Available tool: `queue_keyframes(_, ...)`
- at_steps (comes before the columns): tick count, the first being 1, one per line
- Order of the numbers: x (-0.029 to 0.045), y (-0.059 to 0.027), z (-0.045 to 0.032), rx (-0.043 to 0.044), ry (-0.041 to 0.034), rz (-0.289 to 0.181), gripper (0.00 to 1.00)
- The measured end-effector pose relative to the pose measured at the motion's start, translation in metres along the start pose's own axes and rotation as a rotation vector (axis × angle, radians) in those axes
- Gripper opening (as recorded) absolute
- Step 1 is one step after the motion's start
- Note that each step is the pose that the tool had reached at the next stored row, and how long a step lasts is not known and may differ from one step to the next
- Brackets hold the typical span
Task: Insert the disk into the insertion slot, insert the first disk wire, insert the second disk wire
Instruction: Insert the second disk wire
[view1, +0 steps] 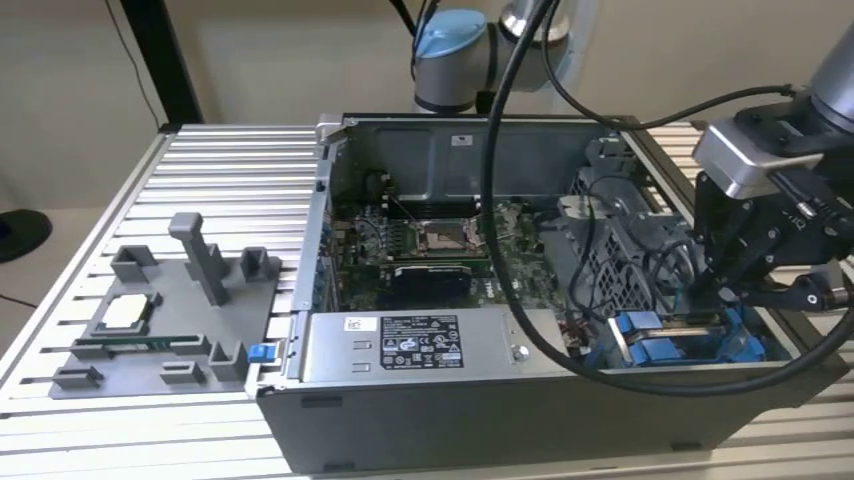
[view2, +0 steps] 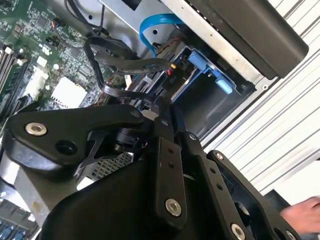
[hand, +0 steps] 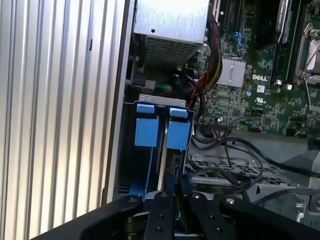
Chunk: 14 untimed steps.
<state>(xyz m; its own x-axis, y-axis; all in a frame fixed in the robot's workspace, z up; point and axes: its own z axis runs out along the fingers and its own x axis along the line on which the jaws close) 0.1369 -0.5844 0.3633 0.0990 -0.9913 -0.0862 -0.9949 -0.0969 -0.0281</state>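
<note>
The gripper (view1: 747, 285) is matt black metal with bright steel screw heads. The disk (hand: 162, 132) sits in a smooth, bright blue plastic carrier. The insertion slot (hand: 162, 102) is dull grey sheet metal. The table (view1: 227, 165) is ribbed, brushed aluminium. The power-supply box (view1: 407, 348) is satin grey metal with a white paper label. The motherboard (hand: 260, 95) is glossy green.

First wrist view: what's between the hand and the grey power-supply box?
In the first wrist view, beyond the hand, two blue plastic tabs sit side by side at the insertion slot, then a bunch of coloured wires, then the power-supply box.
</note>
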Motion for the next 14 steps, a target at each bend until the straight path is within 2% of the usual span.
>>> queue_keyframes(2, -0.001, 0.0029, 0.0007, 0.0127, 0.0029, 0.001, 0.0)
queue_keyframes(4, -0.0016, 0.007, 0.0014, 0.019, 0.0049, 0.004, 0.0)
queue_keyframes(9, -0.002, 0.0131, 0.003, 0.023, 0.0064, 0.033, 0.0)
queue_keyframes(14, -0.0021, 0.014, 0.0039, 0.0291, 0.0084, 0.072, 0.0)
